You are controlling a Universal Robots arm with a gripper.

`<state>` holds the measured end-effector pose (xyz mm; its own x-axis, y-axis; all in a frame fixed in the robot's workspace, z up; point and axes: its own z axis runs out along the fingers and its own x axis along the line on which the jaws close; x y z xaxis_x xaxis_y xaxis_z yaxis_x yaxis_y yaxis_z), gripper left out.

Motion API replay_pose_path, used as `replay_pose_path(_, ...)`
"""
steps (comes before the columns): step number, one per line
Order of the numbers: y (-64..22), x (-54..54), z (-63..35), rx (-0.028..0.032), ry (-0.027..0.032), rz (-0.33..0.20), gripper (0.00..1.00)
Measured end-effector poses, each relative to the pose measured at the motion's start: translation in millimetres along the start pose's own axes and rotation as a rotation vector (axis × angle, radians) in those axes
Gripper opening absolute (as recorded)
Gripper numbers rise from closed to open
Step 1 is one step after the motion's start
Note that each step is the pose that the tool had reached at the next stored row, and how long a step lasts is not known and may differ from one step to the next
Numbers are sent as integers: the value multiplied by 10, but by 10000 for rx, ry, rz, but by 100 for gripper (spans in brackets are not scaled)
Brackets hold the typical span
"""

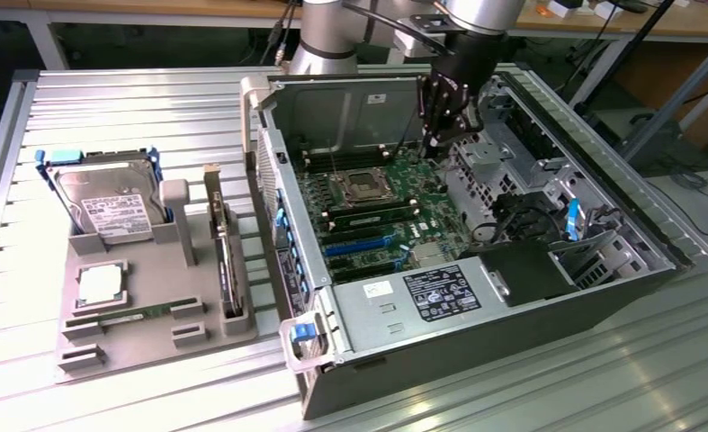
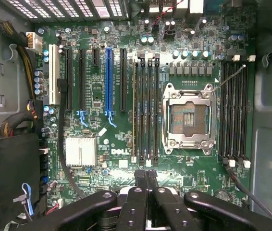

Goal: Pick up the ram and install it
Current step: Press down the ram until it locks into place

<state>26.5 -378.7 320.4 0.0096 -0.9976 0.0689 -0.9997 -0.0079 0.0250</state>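
Partly hidden: ram [image 2: 135, 113] edge-on.

1. You are looking at a computer case [image 1: 641, 270] of matt grey sheet metal.
2. The motherboard [image 2: 121, 144] is showing glossy green board.
3. The gripper [image 2: 147, 179] fingers are looking like matt black plastic.
4. The table [image 1: 126, 99] is gleaming as ribbed bare metal.
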Motion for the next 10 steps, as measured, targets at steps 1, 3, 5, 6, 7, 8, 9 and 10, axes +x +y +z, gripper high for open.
replay_pose_path(1, 1, 0, -1, -16, -3, 227, 10)
replay_pose_path(3, 0, 0, 0, -48, -17, 693, 10)
replay_pose_path(5, 0, 0, 0, -84, -30, 1213, 10)
replay_pose_path(6, 0, 0, 0, -108, -39, 1567, 10)
replay_pose_path(7, 0, 0, 0, -129, -46, 1864, 10)
replay_pose_path(8, 0, 0, 0, -155, -56, 2234, 10)
replay_pose_path(9, 0, 0, 0, -170, -61, 2461, 10)
replay_pose_path(10, 0, 0, 0, -192, -69, 2772, 10)
